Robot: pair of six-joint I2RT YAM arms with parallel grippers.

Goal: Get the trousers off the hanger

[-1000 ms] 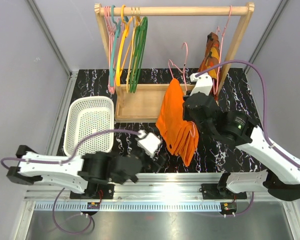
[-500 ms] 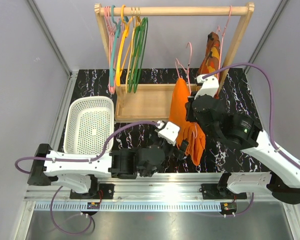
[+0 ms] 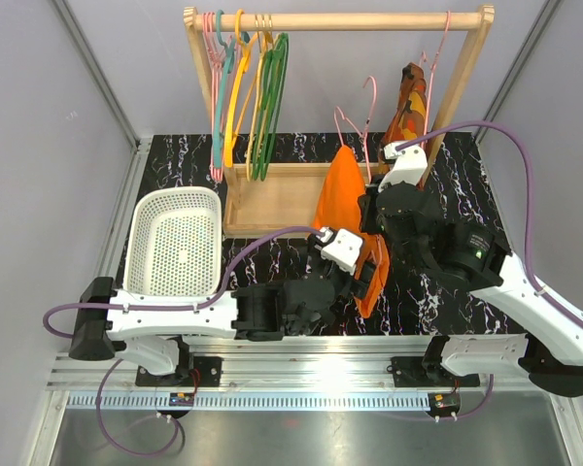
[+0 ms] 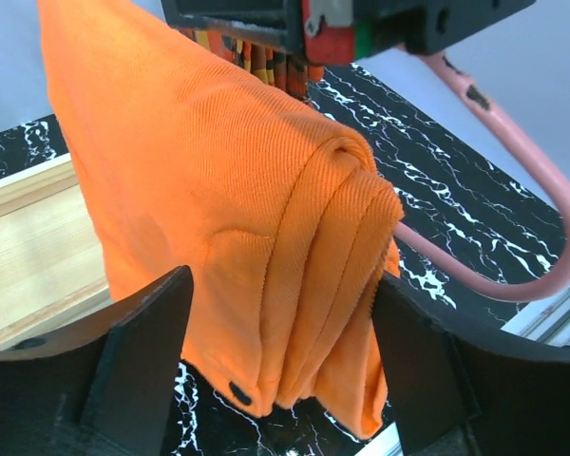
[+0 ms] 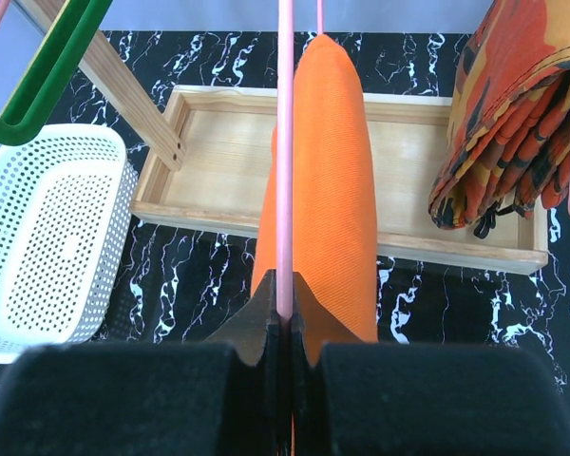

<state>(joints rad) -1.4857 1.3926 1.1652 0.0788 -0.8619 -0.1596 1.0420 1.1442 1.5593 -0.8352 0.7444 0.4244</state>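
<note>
The bright orange trousers (image 3: 338,194) hang folded over the pink hanger (image 3: 369,105), held above the table right of centre. My right gripper (image 5: 286,318) is shut on the hanger's thin pink wire (image 5: 285,142), with the trousers (image 5: 328,171) draped just beyond it. My left gripper (image 4: 280,380) is open, its two black fingers on either side of the hanging folded end of the trousers (image 4: 256,237). The hanger's pink end (image 4: 541,190) curves past on the right in the left wrist view.
A wooden rack (image 3: 340,19) carries pink, teal, yellow and green hangers (image 3: 243,87) and a patterned orange-brown garment (image 3: 410,97). Its wooden base tray (image 3: 267,199) lies behind. A white basket (image 3: 175,243) stands at the left.
My left arm has moved right and forward, bringing its open fingers around the lower end of the trousers. The right gripper lifted the hanger slightly, and the cloth hangs narrower.
</note>
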